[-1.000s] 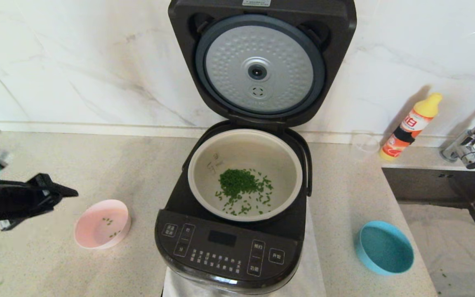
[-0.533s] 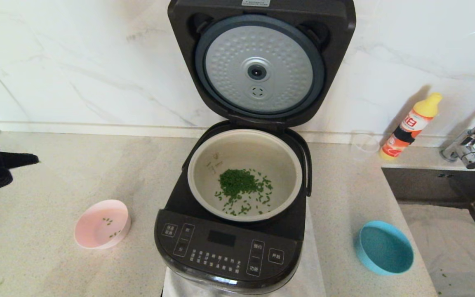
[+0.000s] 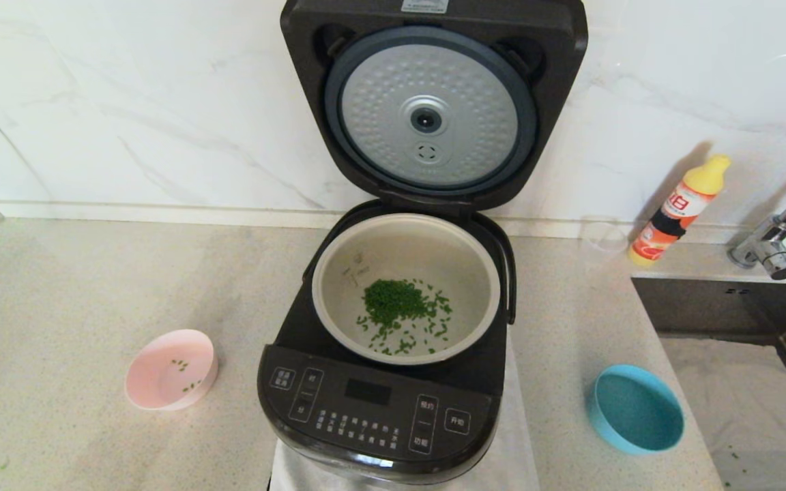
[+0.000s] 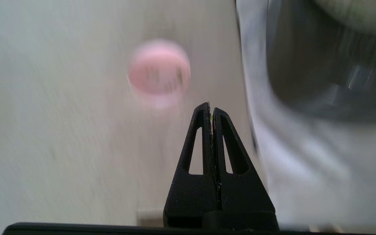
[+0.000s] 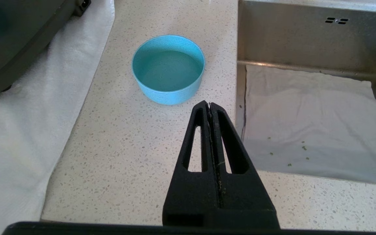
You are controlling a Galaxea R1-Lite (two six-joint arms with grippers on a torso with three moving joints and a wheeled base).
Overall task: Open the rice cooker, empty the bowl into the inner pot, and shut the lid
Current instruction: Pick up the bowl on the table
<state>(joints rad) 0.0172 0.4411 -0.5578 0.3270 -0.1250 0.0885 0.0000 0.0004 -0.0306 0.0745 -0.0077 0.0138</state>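
The left arm, seen at the left edge of the head view a moment ago, has gone out of that view. The left gripper [image 4: 211,109] now hangs above the worktop [image 3: 79,286], jaws pressed together and empty, near the pink bowl [image 3: 171,369]. The rice cooker [image 3: 383,382] stands at centre with its lid [image 3: 432,102] upright and open. The inner pot [image 3: 406,286] holds chopped greens [image 3: 396,310]. The right gripper [image 5: 210,107], jaws also closed and empty, hangs beside the blue bowl [image 5: 168,68].
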